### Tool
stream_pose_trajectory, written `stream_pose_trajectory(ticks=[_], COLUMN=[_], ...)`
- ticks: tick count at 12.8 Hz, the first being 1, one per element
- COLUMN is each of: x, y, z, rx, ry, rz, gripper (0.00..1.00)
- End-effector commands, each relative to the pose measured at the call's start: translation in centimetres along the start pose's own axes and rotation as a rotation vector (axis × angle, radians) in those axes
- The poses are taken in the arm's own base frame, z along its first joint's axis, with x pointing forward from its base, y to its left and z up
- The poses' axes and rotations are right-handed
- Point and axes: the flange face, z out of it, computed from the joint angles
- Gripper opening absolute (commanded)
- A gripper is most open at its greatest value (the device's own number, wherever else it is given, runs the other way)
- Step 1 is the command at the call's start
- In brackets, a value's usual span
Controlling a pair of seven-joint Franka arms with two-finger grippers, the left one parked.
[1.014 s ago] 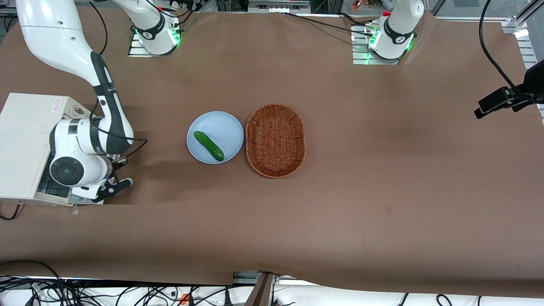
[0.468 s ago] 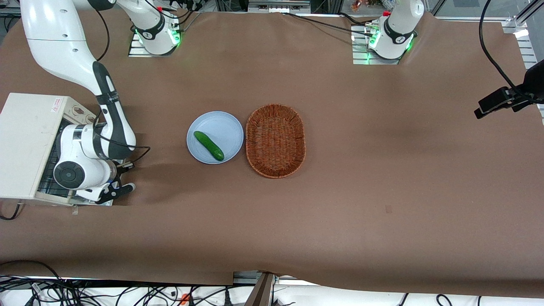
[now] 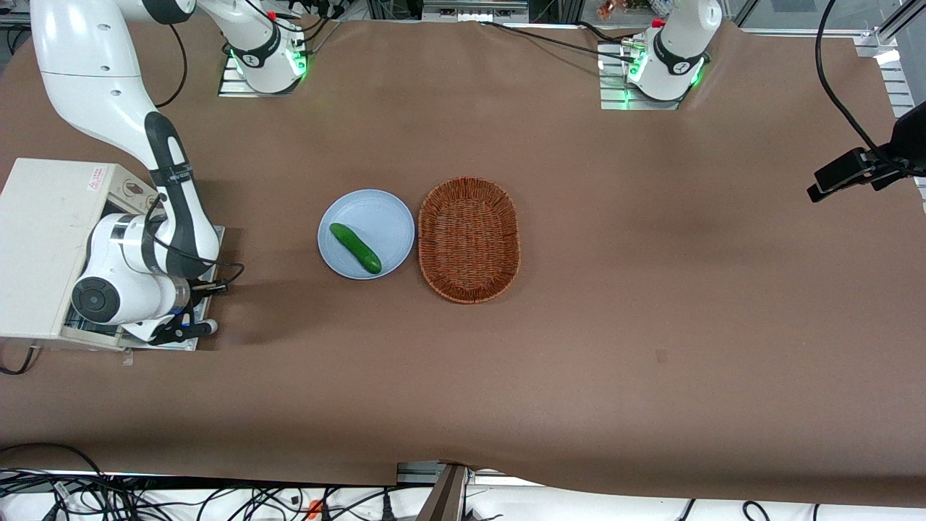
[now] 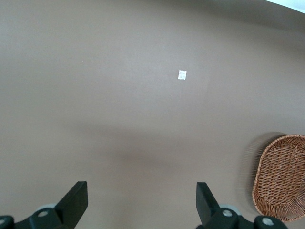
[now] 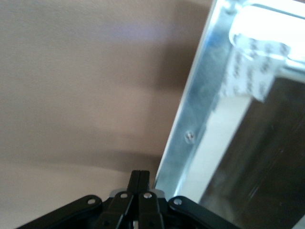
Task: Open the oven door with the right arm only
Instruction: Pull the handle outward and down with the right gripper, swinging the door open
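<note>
- My claw [image 3: 194, 329] sits low at the working arm's end of the bench [image 3: 579, 362], its two fingers pressed together on nothing, as the right wrist view shows.
- The oven door [image 5: 224, 143] of the white toaster oven [image 3: 40, 246] lies right beside my claw, swung down nearly flat in front of the oven. I judge it all but fully open.
- In the front view the door's [image 3: 206, 239] long edge runs toward and away from that camera, and my right arm [image 3: 145, 246] hangs above it.
- A white label [image 5: 250, 71] with printing sticks near the bar handle [image 5: 267, 19]; I cannot read it, nor the small red-marked sticker [image 3: 96, 178] on the oven top.
</note>
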Motion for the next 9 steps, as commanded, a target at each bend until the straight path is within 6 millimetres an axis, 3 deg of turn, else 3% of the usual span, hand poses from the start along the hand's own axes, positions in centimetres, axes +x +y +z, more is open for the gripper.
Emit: stream_pose_trajectory(ticks=[1, 5, 8, 9], x=[0.0, 0.3, 0.8, 1.1], y=[-0.9, -4.5, -5.3, -5.2], z=[0.2, -0.2, -2.9, -4.5], rx=[0.035, 0.047, 0.046, 0.042], ry=[-0.013, -0.023, -0.01, 0.004], rz=[0.087, 0.157, 0.105, 0.062], gripper=[0.0, 0.0, 0.0, 0.24])
